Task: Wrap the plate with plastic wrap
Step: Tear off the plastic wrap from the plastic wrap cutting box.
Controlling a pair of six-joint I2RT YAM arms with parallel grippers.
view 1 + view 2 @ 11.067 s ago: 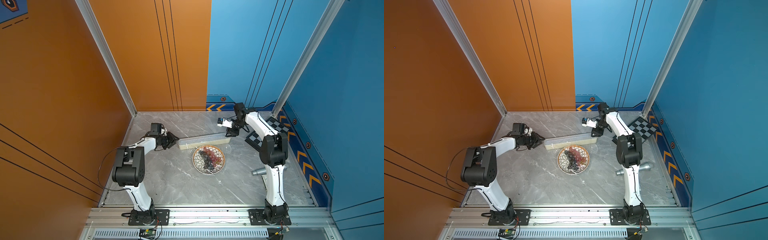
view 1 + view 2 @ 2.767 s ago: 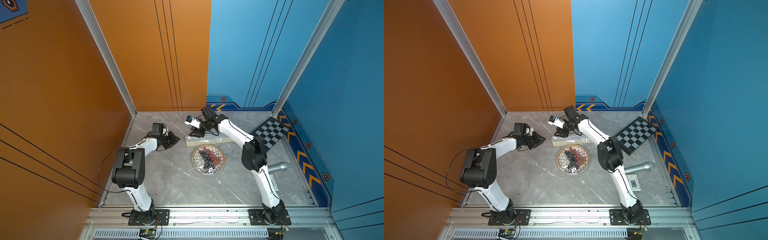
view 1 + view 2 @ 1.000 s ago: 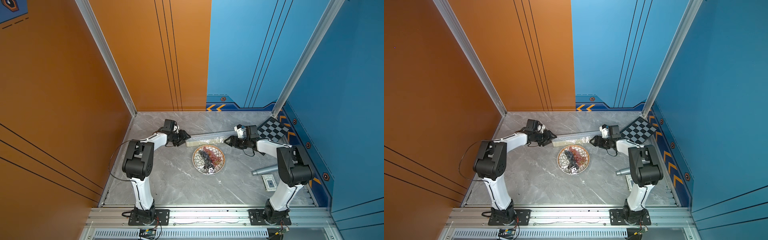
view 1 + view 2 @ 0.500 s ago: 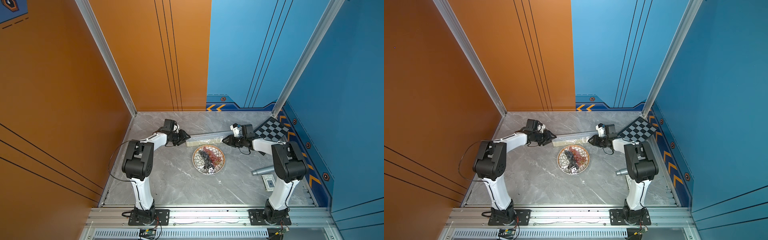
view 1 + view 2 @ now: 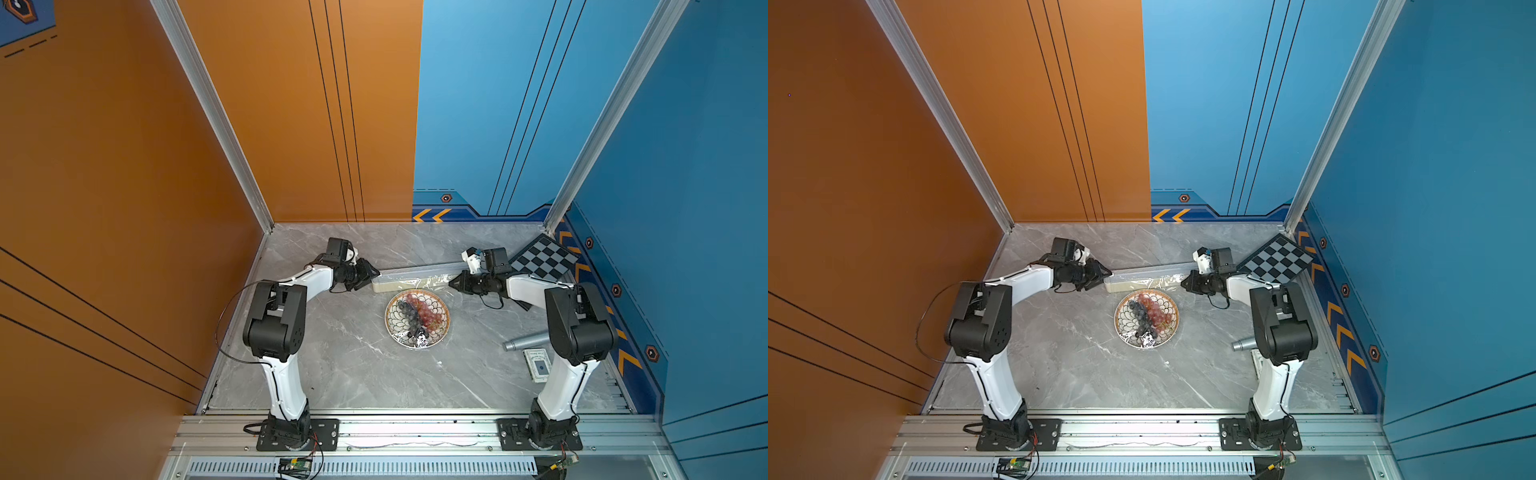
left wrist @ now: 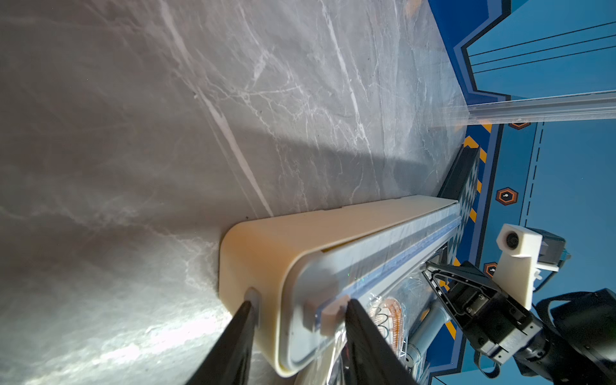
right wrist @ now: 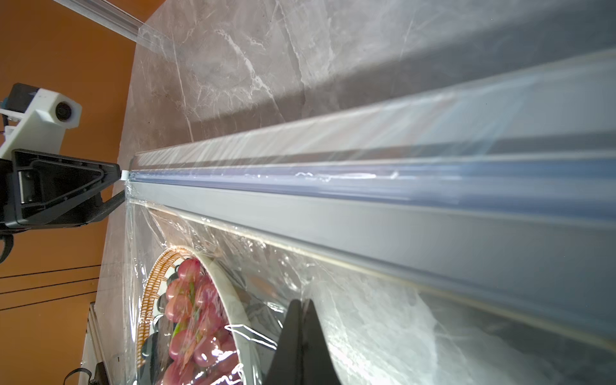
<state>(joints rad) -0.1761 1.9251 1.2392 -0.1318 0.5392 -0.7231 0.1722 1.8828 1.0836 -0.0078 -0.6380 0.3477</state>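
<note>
Right gripper (image 7: 300,303): fingers (image 7: 293,336) pressed together, apparently pinching the plastic wrap (image 7: 350,310) near the right end of the box (image 6: 316,233). Left gripper (image 6: 300,305): fingers (image 6: 233,333) straddle the box's left end, both touching it, so clamped on that end. Box lies flat across the table (image 5: 353,365), long side facing the plate (image 5: 390,328). Plate sits on the table just on the arm-base side of the box, between the two arms, with grapes (image 5: 419,313) on it. Plastic wrap runs from the box's edge over plate and grapes, with crinkled glints at the plate's near rim in both top views. Chessboard (image 5: 544,262) in the far right corner, beside the right arm. Grey cylinder (image 5: 521,344) well apart from the plate, near the right arm's elbow.
</note>
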